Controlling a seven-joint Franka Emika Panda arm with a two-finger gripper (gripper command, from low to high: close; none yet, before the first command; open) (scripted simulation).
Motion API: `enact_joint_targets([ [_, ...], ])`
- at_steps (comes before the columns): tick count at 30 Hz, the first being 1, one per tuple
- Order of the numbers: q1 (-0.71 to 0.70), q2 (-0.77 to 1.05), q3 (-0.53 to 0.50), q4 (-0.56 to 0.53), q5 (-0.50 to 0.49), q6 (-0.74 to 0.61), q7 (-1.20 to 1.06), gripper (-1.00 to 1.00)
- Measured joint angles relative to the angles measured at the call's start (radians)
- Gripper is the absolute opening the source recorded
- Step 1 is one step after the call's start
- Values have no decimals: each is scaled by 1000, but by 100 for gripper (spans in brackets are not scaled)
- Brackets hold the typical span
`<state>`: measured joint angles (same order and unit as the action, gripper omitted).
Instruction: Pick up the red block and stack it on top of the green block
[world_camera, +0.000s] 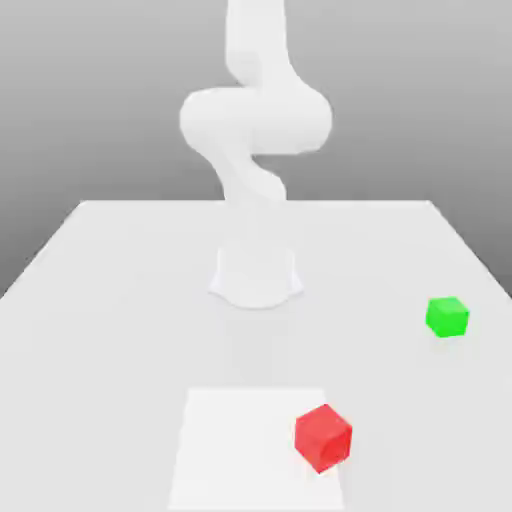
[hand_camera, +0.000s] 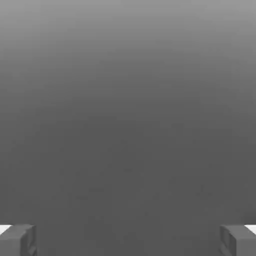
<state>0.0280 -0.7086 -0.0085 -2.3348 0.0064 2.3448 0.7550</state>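
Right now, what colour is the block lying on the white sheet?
Red; it shows best in the exterior view.

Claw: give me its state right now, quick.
Claw: open, fingers spread wide apart with a bare gap between them, holding nothing.
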Motion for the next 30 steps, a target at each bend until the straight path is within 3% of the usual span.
enact_joint_targets([
  [14,127,514,-9,-196,34,253,-251,0],
  [21,168,767,7,-293,5,378,-342,0],
  [27,170,984,7,-282,-6,548,-353,0],
  [28,169,1009,8,-279,-9,569,-350,-100],
  [30,169,1009,8,-279,-9,569,-350,-100],
])
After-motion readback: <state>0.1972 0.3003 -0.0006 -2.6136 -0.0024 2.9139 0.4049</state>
